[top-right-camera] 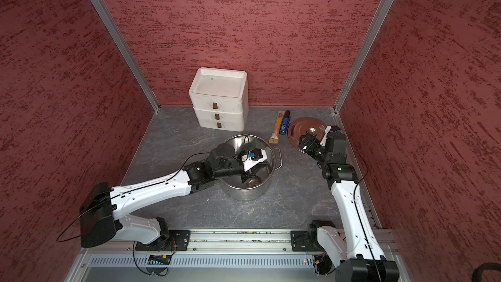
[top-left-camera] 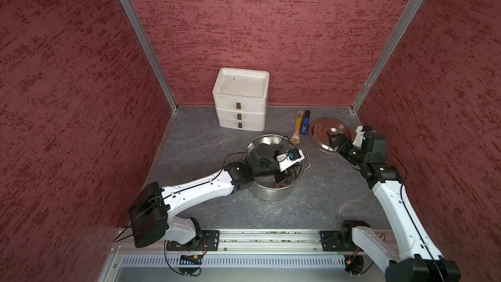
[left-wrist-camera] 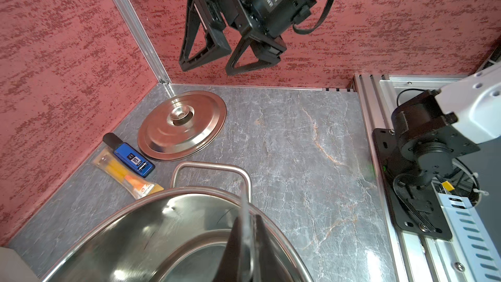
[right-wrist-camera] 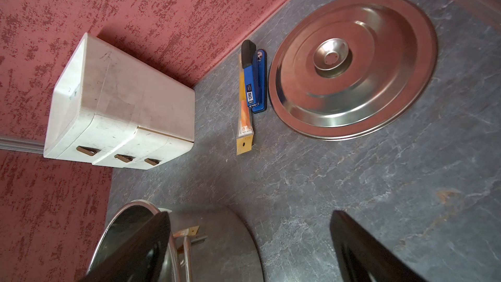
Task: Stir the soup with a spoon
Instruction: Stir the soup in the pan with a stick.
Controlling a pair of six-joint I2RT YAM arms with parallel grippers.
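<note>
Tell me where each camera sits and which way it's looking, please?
Top views: high over the front rail, looking down toward the back wall; both arms show, left gripper over the pot, right gripper by the lid.
Left wrist: above the pot, facing the lid and right gripper; its shut fingers pinch the spoon.
Right wrist: above the table, facing lid and white drawers; its open fingertips show.
Shared: both wrist views catch lid and pot.

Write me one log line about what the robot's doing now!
left gripper: shut on spoon, above pot | right gripper: open, empty, raised near lid | lid: off pot
</note>
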